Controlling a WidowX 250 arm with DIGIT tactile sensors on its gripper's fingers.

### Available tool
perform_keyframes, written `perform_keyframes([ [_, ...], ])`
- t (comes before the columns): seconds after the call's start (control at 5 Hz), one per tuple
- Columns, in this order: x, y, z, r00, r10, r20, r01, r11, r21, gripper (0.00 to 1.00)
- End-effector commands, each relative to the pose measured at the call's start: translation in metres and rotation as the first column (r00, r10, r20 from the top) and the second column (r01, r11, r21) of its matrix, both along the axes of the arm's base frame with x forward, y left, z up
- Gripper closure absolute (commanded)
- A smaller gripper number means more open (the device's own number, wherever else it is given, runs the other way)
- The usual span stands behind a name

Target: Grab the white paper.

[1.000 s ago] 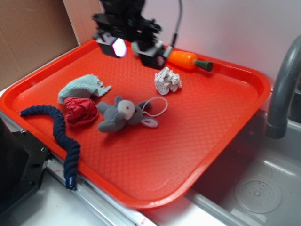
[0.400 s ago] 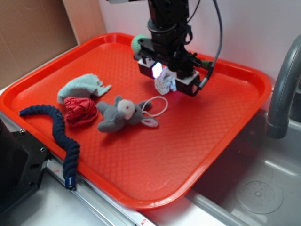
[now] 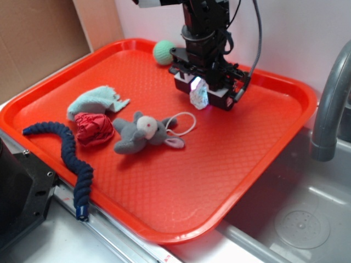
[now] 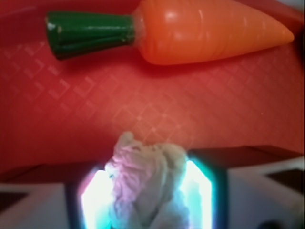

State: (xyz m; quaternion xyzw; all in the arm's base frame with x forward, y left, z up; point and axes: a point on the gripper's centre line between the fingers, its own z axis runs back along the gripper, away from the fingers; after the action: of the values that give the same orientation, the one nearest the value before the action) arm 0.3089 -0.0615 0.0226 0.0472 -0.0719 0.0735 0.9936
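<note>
Wrist view settles it: the white paper [image 4: 147, 183] sits squeezed between the 2 lit fingers [image 4: 200, 191], which press on it from both sides, so the gripper [image 3: 201, 94] is closed around the wad. Past it lies the orange toy carrot [image 4: 209, 31] with its green stem, flat on the tray. From the exterior view I can see the arm standing over the back of the red tray [image 3: 258, 164], the paper [image 3: 198, 96] showing as a pale lump at the fingertips; whether it is off the tray surface I cannot tell. The grasp looks made to me, and what is left, I would judge, is only to raise it clear. The grey plush mouse [image 3: 143, 133], its white cord loop [image 3: 182, 124], the teal cloth [image 3: 97, 100], the red wad [image 3: 92, 128], the blue rope [image 3: 68, 159] and the green ball [image 3: 163, 52] lie apart from it.
</note>
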Motion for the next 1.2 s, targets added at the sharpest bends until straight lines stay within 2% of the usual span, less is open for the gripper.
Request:
perform_keyframes([
  [0.0,-0.005,0.024,0.035,0.996,0.007,-0.089,-0.01,1.0,-0.03,1.0],
  [0.2,-0.021,0.017,0.063,0.995,0.018,-0.102,-0.02,1.0,-0.012,1.0],
  [0.4,-0.037,0.01,0.082,0.991,-0.014,-0.132,0.009,0.999,-0.04,1.0],
  [0.6,-0.066,0.009,0.105,0.989,-0.09,-0.118,0.079,0.992,-0.094,1.0],
  [1.0,-0.103,0.02,0.124,0.987,-0.105,-0.121,0.09,0.988,-0.124,1.0],
])
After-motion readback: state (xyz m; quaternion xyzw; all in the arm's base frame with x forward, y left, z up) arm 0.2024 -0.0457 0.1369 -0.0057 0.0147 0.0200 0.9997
